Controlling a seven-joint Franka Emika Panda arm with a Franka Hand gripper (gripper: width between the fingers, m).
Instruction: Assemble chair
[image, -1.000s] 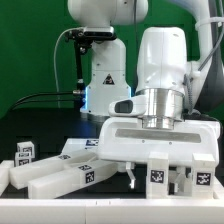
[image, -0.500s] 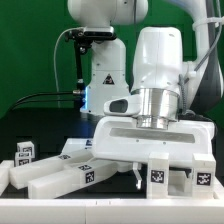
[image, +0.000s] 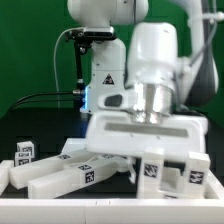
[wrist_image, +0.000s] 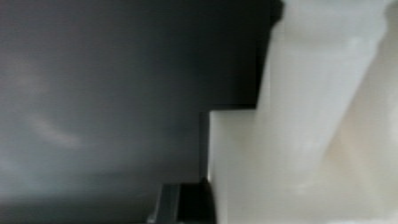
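My gripper (image: 140, 160) hangs low at the front of the exterior view, its wide white hand tilted. It is shut on a white chair part (image: 170, 172) that carries marker tags and hangs just under the hand. One finger shows left of that part, the other is hidden. In the wrist view the same white part (wrist_image: 311, 120) fills one side, stepped in outline, with a dark finger (wrist_image: 183, 205) pressed against its edge. Several other white chair parts (image: 70, 172) with tags lie on the black table at the exterior view's left.
A small tagged white block (image: 24, 151) stands at the far left of the exterior view. The arm's base (image: 105, 75) with a blue light and cables stands behind, in front of a green backdrop.
The hand and the tagged white part have swung toward the exterior view's left and tilted; the picture is blurred by the motion. The parts on the table have not moved.
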